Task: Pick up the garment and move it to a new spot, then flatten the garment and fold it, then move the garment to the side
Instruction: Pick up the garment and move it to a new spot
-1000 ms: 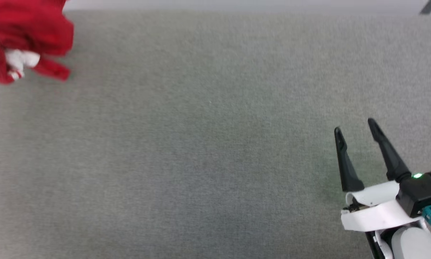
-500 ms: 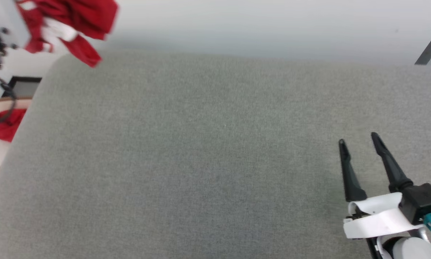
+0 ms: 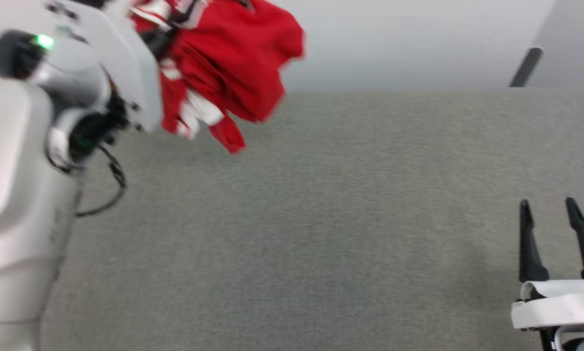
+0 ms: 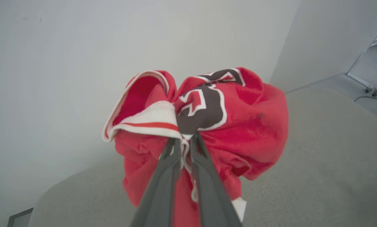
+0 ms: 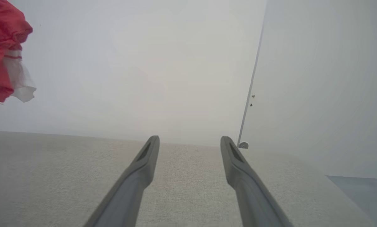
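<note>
Broadly, a grey fabric-covered surface spreads across most of the head view, with a pale wall rising behind its far edge. The robot's left arm, a bulky pale-grey forearm, stands up the left side of that view, with a green light glowing near its top and a thin dark cable looping beside it. The garment hangs bunched in the air at the upper left, just beside the arm's wrist and above the far left part of the surface, its lowest red flap dangling toward the fabric. The right gripper sits low at the right edge of the head view, over the near right part of the surface and well apart from the garment. Its fingers are spread wide with nothing between them. Its own wrist view catches the red and white bundle at the upper left edge, against the wall and clear of the surface. In the left wrist view the left gripper has its two dark fingers drawn nearly together. They pinch a fold of the garment where white-and-red striped trim meets black, white-outlined lettering. The rest of the red cloth balloons around and below the fingertips.
</note>
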